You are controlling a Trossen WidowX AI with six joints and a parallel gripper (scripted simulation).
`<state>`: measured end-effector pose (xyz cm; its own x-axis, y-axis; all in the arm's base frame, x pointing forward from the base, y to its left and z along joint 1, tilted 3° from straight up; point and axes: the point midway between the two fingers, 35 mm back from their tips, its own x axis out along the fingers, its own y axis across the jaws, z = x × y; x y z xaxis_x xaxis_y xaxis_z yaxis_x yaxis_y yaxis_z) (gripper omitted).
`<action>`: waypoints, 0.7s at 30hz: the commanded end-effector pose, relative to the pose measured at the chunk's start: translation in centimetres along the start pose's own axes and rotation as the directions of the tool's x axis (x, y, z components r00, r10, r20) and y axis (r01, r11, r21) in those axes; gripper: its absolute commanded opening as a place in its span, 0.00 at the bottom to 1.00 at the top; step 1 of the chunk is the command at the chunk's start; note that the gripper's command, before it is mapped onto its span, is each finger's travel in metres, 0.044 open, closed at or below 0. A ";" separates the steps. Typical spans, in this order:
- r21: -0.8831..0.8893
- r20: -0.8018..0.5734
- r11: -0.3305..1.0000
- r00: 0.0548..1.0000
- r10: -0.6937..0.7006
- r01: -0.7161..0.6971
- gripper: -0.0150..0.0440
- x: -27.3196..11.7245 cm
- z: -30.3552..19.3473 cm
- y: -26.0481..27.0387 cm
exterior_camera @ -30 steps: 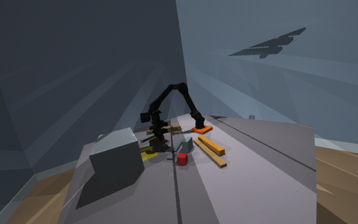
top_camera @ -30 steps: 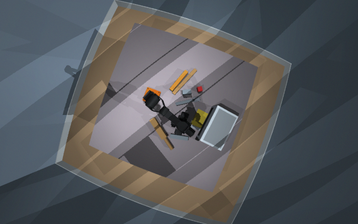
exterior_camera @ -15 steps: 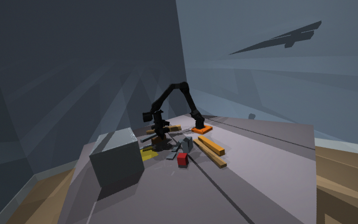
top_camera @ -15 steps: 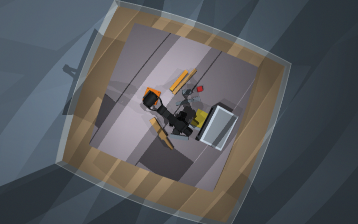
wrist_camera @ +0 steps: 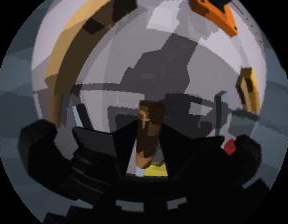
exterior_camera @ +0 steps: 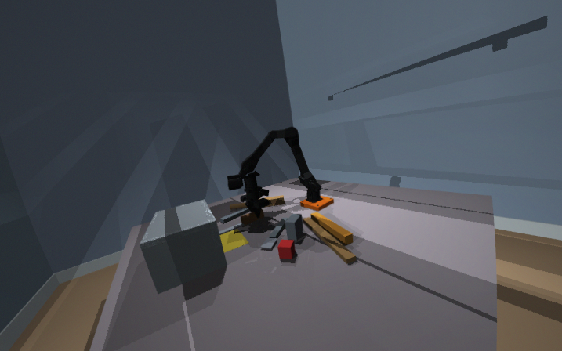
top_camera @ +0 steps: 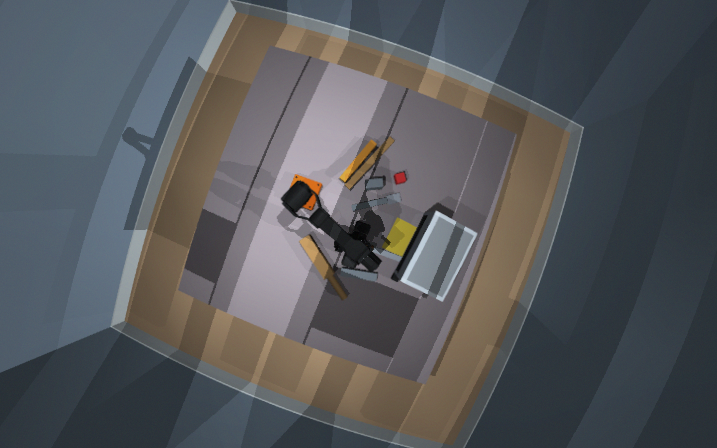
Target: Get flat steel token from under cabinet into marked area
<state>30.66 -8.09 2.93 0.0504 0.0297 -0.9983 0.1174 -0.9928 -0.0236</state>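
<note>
The jaws point(top_camera: 381, 243) point(exterior_camera: 256, 214) are clamped on a brown handle point(top_camera: 385, 243) point(exterior_camera: 248, 218) point(wrist_camera: 149, 131), near the yellow marked area point(top_camera: 400, 236) point(exterior_camera: 233, 240) point(wrist_camera: 156, 169). Beyond that area's far edge stands the cabinet point(top_camera: 439, 256) point(exterior_camera: 186, 244), near the table's point(top_camera: 444, 144) point(exterior_camera: 339, 301) edge. A narrow gap separates the area from a grey strip point(top_camera: 376, 202) point(exterior_camera: 276, 232). The steel token cannot be made out.

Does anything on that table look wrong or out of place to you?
Nothing looks spilled or broken. The one untidy spot: two orange-brown bars lie close together but askew, beside a grey block, perhaps deliberately.
</note>
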 end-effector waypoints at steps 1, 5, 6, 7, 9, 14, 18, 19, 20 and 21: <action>-0.002 0.000 1.000 1.000 -0.003 0.003 0.25 0.1 0.7 0.0; -0.002 0.001 1.000 1.000 -0.003 0.003 0.25 0.1 1.1 0.0; -0.002 0.001 1.000 1.000 -0.003 0.003 0.25 0.1 1.3 0.0; -0.002 0.001 1.000 1.000 -0.003 0.003 0.25 0.1 1.4 0.0; -0.002 0.001 1.000 1.000 -0.003 0.003 0.25 0.1 1.6 0.1; -0.002 0.002 1.000 1.000 -0.003 0.003 0.25 0.1 2.2 0.1; -0.002 0.002 1.000 1.000 -0.002 0.002 0.25 0.1 2.8 0.1; -0.002 0.002 1.000 1.000 -0.002 0.002 0.25 0.1 2.9 0.1; -0.002 0.002 1.000 1.000 -0.002 0.002 0.25 0.1 3.0 0.1; -0.002 0.002 1.000 1.000 -0.002 0.002 0.25 0.1 3.1 0.1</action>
<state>28.14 -8.49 2.77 0.0495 0.0305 -0.9983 0.1180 -0.9927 -0.0245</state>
